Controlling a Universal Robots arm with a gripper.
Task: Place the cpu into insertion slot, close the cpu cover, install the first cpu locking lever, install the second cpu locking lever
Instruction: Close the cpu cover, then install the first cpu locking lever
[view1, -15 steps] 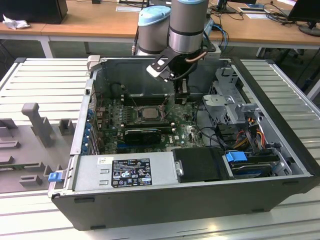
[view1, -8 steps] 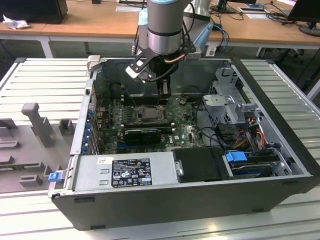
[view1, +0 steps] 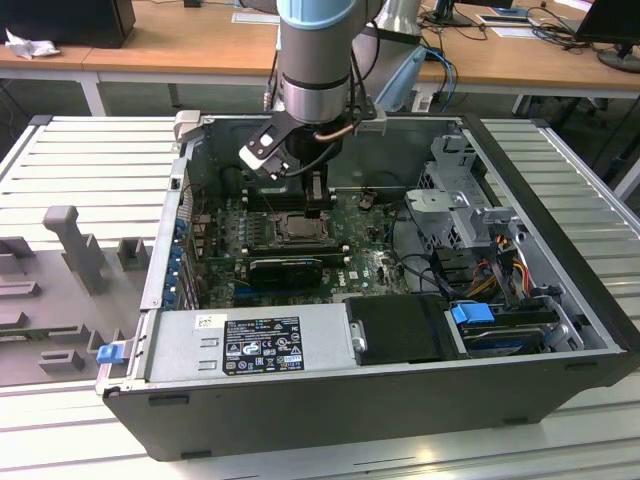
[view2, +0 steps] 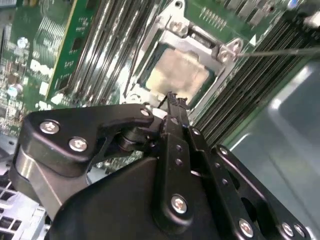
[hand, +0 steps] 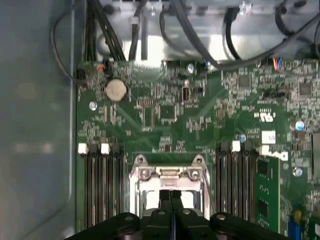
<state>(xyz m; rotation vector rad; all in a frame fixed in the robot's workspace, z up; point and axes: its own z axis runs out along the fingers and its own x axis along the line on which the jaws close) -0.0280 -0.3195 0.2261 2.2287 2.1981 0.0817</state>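
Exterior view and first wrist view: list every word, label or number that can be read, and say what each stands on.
No text can be quoted reliably.
Black label on the power supply: white print, too small to read.
Small white tag beside that label: too small to read.
White markings on the motherboard: blurred, not legible.
White sticker on the motherboard: blurred, not legible.
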